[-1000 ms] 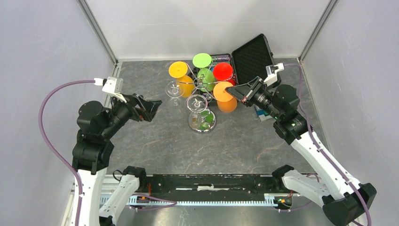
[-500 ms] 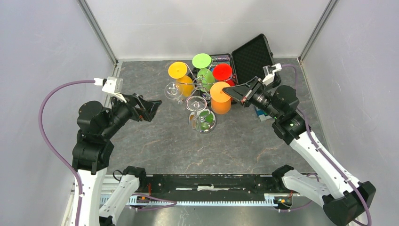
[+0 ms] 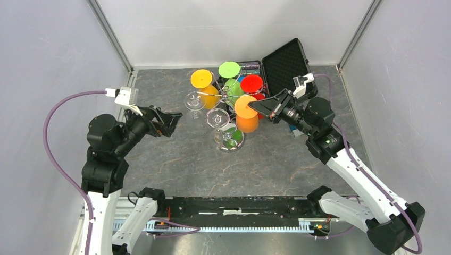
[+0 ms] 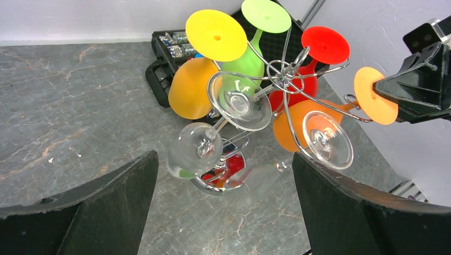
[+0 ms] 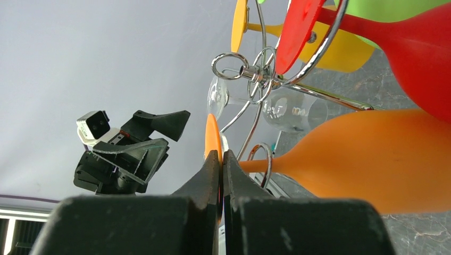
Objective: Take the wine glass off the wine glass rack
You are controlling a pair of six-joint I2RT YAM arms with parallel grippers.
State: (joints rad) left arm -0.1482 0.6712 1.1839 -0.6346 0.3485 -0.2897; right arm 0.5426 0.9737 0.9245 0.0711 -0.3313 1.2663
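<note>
Pinching the flat foot of the orange wine glass [image 3: 247,123], which hangs on the chrome wire rack's [image 3: 228,142] right side, the right gripper [image 3: 255,108] faces its inward-slanting stem. The left gripper [image 3: 173,122] hangs spread, well apart.

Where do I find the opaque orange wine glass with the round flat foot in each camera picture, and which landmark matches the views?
Top external: the orange wine glass is just right of centre.
Left wrist: right of centre, foot near the right edge.
Right wrist: bowl at lower right, foot edge-on in the shut right tool.
Shared landmark: the ring hub of the chrome wire wine glass rack.
</note>
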